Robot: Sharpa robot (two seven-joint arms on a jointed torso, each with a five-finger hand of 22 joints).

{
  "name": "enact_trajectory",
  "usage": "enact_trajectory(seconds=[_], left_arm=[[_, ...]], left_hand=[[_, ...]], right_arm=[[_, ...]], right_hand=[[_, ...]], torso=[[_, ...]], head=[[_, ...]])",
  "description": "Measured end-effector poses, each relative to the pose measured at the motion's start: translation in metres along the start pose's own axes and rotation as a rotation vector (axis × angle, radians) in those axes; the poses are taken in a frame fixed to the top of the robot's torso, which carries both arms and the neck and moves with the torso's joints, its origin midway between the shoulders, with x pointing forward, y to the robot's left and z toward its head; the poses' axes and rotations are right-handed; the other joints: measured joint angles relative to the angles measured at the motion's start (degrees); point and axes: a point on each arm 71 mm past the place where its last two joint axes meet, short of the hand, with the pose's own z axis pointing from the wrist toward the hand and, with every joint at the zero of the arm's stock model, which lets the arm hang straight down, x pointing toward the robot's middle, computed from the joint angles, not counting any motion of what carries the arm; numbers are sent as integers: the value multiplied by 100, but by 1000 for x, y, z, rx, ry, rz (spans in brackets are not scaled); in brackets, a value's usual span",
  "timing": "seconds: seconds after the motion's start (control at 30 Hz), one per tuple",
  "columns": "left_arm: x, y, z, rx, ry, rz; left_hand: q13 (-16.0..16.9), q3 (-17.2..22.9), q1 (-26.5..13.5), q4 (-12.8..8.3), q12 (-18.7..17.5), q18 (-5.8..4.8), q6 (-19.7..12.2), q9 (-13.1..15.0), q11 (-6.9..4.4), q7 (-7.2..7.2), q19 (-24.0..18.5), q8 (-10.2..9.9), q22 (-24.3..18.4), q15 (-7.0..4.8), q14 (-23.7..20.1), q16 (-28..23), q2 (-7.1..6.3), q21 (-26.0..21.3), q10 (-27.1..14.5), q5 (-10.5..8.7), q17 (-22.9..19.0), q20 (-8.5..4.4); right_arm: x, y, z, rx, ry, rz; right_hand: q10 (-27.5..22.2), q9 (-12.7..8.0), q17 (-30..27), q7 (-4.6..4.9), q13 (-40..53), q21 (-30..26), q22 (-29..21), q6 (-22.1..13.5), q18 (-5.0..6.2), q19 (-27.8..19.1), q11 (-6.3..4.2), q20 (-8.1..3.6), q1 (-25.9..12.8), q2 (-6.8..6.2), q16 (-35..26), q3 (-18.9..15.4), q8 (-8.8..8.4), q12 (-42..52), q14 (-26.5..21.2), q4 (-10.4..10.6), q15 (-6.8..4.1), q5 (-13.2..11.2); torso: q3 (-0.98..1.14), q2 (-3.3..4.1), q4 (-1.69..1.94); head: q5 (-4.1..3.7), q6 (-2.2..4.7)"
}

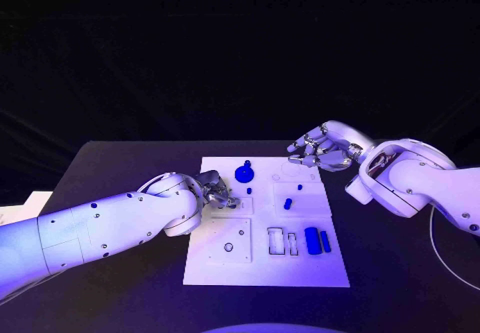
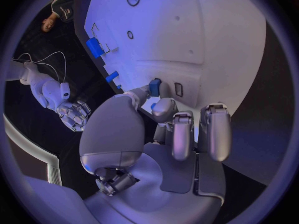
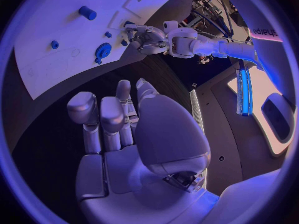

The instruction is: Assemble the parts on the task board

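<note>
Your left hand (image 1: 212, 191), at the task board's (image 1: 262, 270) left edge, pinches a small blue part (image 2: 155, 87) over a slot, while beyond the board's far right corner your right hand (image 1: 320, 149) hovers with fingers loosely curled, holding nothing.

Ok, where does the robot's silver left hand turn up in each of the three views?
Head view: the silver left hand reaches over the left edge of the white task board.
Left wrist view: it fills the middle, its thumb and a finger pinching a small blue part.
Right wrist view: it is seen from across the table, at the board's edge.
Shared landmark: the white task board.
</note>
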Motion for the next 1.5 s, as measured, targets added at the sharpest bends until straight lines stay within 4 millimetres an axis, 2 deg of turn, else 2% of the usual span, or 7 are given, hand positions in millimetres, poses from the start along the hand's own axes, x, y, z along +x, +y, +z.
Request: enact_trajectory(seconds=[0.17,0.5,0.6,0.97,1.13,1.3,1.5], left_arm=[[0,-1,1,-7,6,1],[-1,-1,3,-22,13,3],[0,-1,4,-29,17,5],[0,-1,5,-41,23,7],[2,0,6,-48,31,10],[2,0,6,-49,34,9],[1,-1,5,-52,36,5]], left_hand=[[17,67,-106,-98,12,0,36,12,-21,-34,1,20,0,-20,-20,0,-47,28,38,16,0,-1],[88,173,-412,-271,97,0,157,28,-51,-95,0,52,0,-60,-21,0,-46,89,110,40,-1,-41],[95,58,-509,-169,101,0,286,29,-74,-205,0,66,4,-60,-21,0,-59,95,132,41,-1,-41],[134,-143,-703,1,134,-1,357,31,-56,-238,20,78,4,-60,-21,0,-55,152,154,42,-1,-61],[151,-547,-925,200,148,0,421,29,-76,-235,20,73,3,-60,-21,0,-62,175,174,51,-1,-61],[167,-1150,-1026,400,157,0,449,28,-63,-226,16,71,3,-60,-21,0,1,183,201,61,2,-65],[179,-1609,-1094,579,157,1,449,51,-63,-227,-1,61,3,-60,-21,0,72,204,201,61,3,-82]], right_arm=[[0,0,0,0,1,0],[0,0,0,0,2,2],[0,0,0,0,2,3],[0,0,0,2,3,8],[0,0,0,2,3,9],[0,0,-1,2,3,10],[0,0,-1,2,4,10]], right_hand=[[-17,0,-6,0,0,-26,-24,0,0,-25,-17,1,0,0,0,0,0,0,0,0,0,0],[-17,0,-11,0,-5,-47,-70,0,0,-42,-17,0,0,0,0,0,0,0,0,0,0,0],[-17,0,-11,0,-5,-47,-70,0,0,-42,-17,0,0,0,0,0,0,0,0,0,0,0],[-17,0,-20,0,-8,-70,-102,0,0,-84,-17,0,0,0,0,0,0,0,0,0,0,0],[-17,0,-25,0,-19,-93,-109,0,0,-84,-16,0,0,0,-32,-1,0,0,0,1,0,0],[-16,0,-28,0,-25,-93,-125,0,0,-83,-16,0,-29,6,-32,-16,0,0,0,16,0,0],[-16,0,-27,0,-33,-99,-125,0,0,-84,-16,0,-69,8,-32,-32,0,0,0,32,0,0]], torso=[[0,0,3],[0,2,2],[0,2,2],[1,2,2],[1,1,3],[0,1,5],[0,1,7]], head=[[-4,-4],[-16,-14],[-18,-17],[-27,-4],[-29,-4],[-31,-4],[-31,3]])
